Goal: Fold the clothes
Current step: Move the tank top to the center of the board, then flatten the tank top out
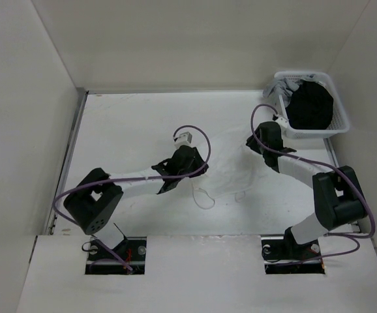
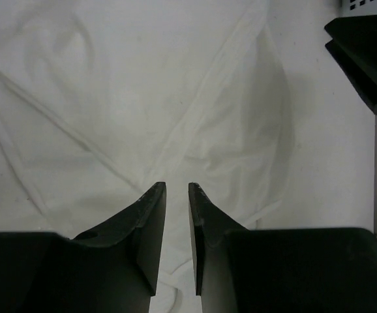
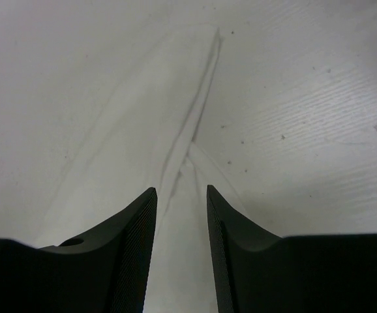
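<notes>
Thin white garment (image 1: 226, 168) spread mid-frame on white surface (image 1: 130, 124), outline faint; left claw (image 2: 177, 189) nearly clenched over it, cannot tell whether grasping; right claw (image 3: 180, 192) released, straddling a raised fold.

In the far right corner of my white worktop (image 1: 130, 130) sits a white plastic basket (image 1: 340, 124) with slotted walls. A black garment (image 1: 310, 104) fills most of it. A crumpled grey cloth (image 1: 287, 85) is bunched at its far left corner.
</notes>
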